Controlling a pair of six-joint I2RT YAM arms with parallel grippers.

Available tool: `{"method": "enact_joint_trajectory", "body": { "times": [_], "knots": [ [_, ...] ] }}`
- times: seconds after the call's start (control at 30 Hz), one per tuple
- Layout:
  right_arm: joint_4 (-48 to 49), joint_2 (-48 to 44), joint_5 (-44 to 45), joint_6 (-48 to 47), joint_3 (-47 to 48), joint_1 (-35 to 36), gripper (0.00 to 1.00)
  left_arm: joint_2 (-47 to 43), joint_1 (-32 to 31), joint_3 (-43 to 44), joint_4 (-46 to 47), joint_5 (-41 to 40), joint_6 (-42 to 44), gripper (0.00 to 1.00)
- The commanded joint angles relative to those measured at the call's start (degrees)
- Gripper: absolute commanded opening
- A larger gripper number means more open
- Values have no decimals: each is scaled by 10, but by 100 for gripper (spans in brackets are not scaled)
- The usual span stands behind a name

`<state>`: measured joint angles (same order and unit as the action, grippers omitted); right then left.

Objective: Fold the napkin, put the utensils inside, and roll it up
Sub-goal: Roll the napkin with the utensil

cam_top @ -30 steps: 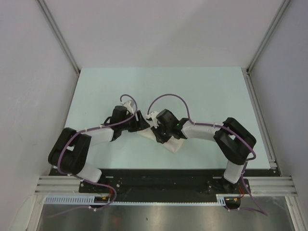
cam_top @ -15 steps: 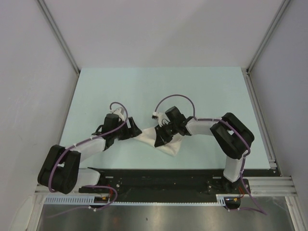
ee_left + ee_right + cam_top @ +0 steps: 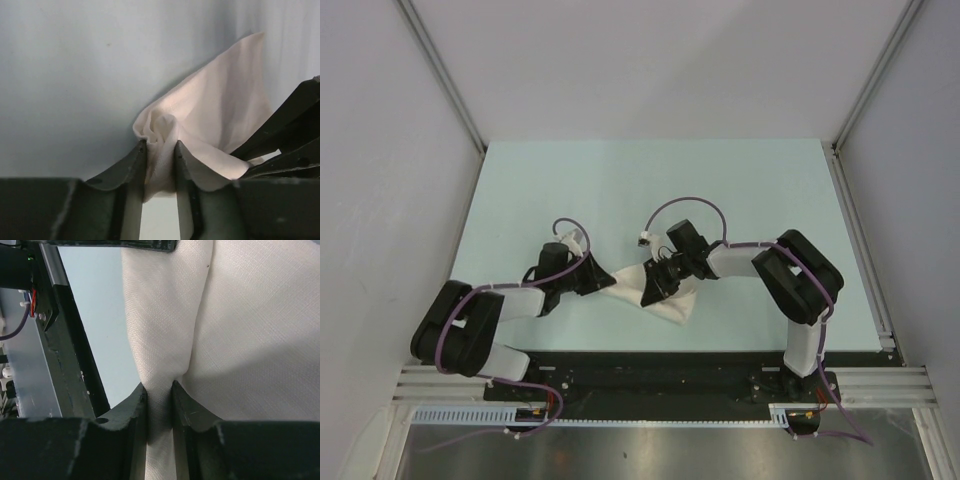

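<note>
The cream-white napkin [image 3: 665, 303] lies bunched near the table's front middle, stretched between both arms. My left gripper [image 3: 603, 281] is shut on its left end; in the left wrist view a crumpled fold of the napkin [image 3: 210, 115] sits pinched in my left gripper [image 3: 160, 150]. My right gripper [image 3: 650, 287] is shut on the napkin too: in the right wrist view the napkin [image 3: 250, 330] hangs taut from my right gripper [image 3: 159, 392]. The utensils are out of view.
The pale green table [image 3: 650, 190] is walled by grey panels left, right and behind. A black rail [image 3: 650, 375] with the arm bases runs along the near edge. The right arm's dark link [image 3: 285, 130] shows beside the cloth in the left wrist view.
My left gripper moved a little toward the near edge and has closed on the napkin's left end. The right gripper kept its grip and shifted slightly toward the near edge.
</note>
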<state>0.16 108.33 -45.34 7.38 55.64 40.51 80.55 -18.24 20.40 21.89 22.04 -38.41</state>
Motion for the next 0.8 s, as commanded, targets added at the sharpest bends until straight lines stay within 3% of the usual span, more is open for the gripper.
{"method": "enact_joint_trajectory", "body": {
  "times": [0.0, 0.03, 0.1, 0.13, 0.17, 0.33, 0.4, 0.53, 0.63, 0.77],
  "knots": [
    [-41, 20, 3, -10, -9, 4, 23, 24, -2, -15, 16, 47, -18, 23],
    [-46, 16, 5, -10, -4, 4, 25, 23, -2, -12, 13, 47, -17, 8],
    [-60, -1, 17, -13, 3, 3, 36, 18, -2, -5, -10, 37, -10, 0],
    [-77, -11, 24, -18, 7, 2, 41, 13, -2, 5, -21, 31, -5, 0],
    [-85, -20, 40, -18, 17, 3, 53, 9, -2, 10, -36, 25, 3, 0],
    [-126, -114, 156, -18, 46, 13, 70, 25, -2, 59, -116, 15, 37, 0],
    [-123, -142, 218, -21, 48, 40, 73, 41, -1, 67, -127, 19, 44, 0],
    [-105, -192, 469, -63, 36, 127, 75, 58, -1, 82, -135, 26, 48, 0],
    [-76, -190, 581, -99, 20, 194, 75, 64, -1, 88, -140, 27, 51, 0],
    [-21, -173, 666, -147, -5, 249, 73, 65, -1, 91, -146, 26, 52, 0]
  ]
}}
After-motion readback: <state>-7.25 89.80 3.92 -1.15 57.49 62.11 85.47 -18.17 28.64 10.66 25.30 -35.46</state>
